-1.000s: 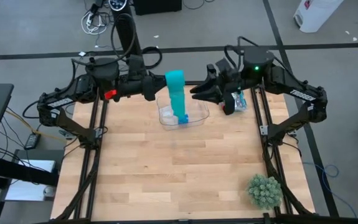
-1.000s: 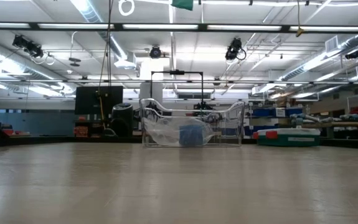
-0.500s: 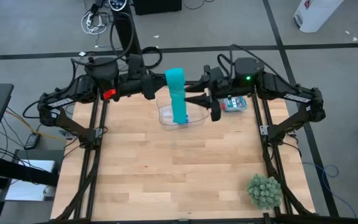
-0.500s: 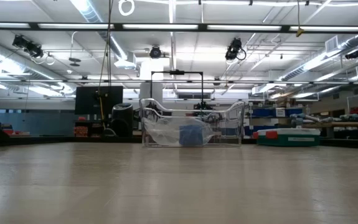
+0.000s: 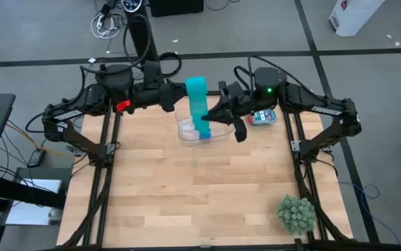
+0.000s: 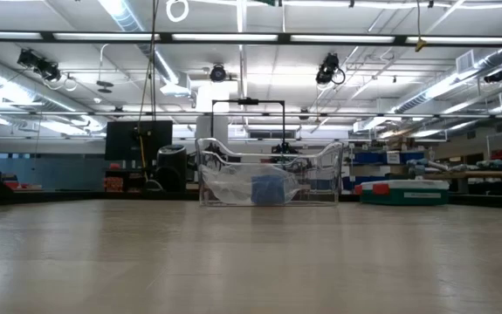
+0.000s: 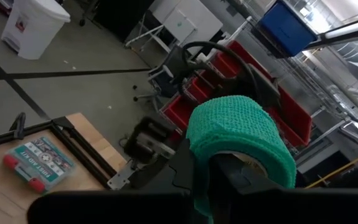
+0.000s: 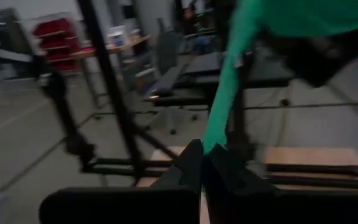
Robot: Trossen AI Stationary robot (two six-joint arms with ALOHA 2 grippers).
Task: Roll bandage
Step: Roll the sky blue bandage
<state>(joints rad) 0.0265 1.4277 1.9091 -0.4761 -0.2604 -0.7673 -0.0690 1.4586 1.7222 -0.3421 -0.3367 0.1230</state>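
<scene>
Above the far edge of the desk [image 5: 186,188], one teal bandage [image 5: 198,104] hangs as a ribbon, its top coiled on the left gripper [image 5: 179,101], whose fingers pinch that coil. Its lower end hangs high above one clear tray [image 5: 224,129]. The right gripper [image 5: 210,120] has its fingers pressed together on the ribbon. The high and low views show a blue roll [image 6: 271,189] in the tray. One small kit box [image 7: 37,163] reads "FIRST AID KIT". One green plant [image 5: 296,214] sits at the near corner.
</scene>
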